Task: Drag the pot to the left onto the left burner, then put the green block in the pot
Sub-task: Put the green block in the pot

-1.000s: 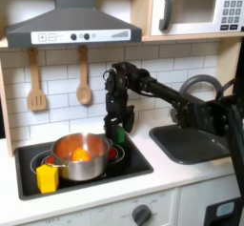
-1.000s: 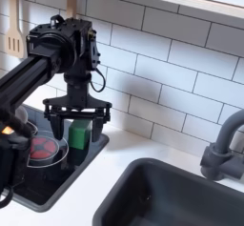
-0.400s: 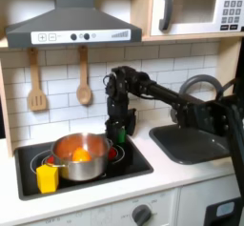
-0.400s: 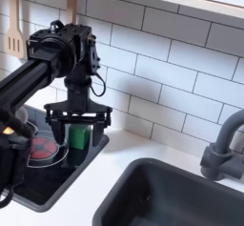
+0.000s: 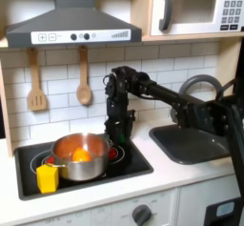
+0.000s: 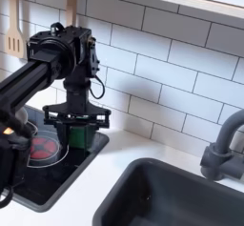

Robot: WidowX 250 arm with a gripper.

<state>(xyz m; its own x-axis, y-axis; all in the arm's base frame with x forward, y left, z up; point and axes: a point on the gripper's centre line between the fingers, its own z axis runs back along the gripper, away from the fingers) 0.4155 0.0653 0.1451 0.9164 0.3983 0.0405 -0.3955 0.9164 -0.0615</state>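
Gripper (image 6: 76,134) lowered at cooktop's rear corner, fingers straddling green block (image 6: 78,133); grip contact indeterminate. Pot (image 5: 80,155) between the two burners, containing orange piece (image 5: 82,155).

Around me stands a toy kitchen. A grey range hood (image 5: 71,25) hangs over the black cooktop (image 5: 133,159), and a microwave (image 5: 195,9) sits high at the first exterior view's right. On the white tiled wall (image 5: 181,63) hang a wooden slotted spatula (image 5: 36,82) and a wooden spoon (image 5: 84,77). A yellow cup-like piece (image 5: 47,177) stands at the cooktop's front left corner in the first exterior view, and an orange round piece (image 5: 82,155) lies behind it. A dark sink (image 6: 181,196) with a grey faucet (image 6: 221,144) is sunk into the tabletop (image 5: 176,177) in both exterior views
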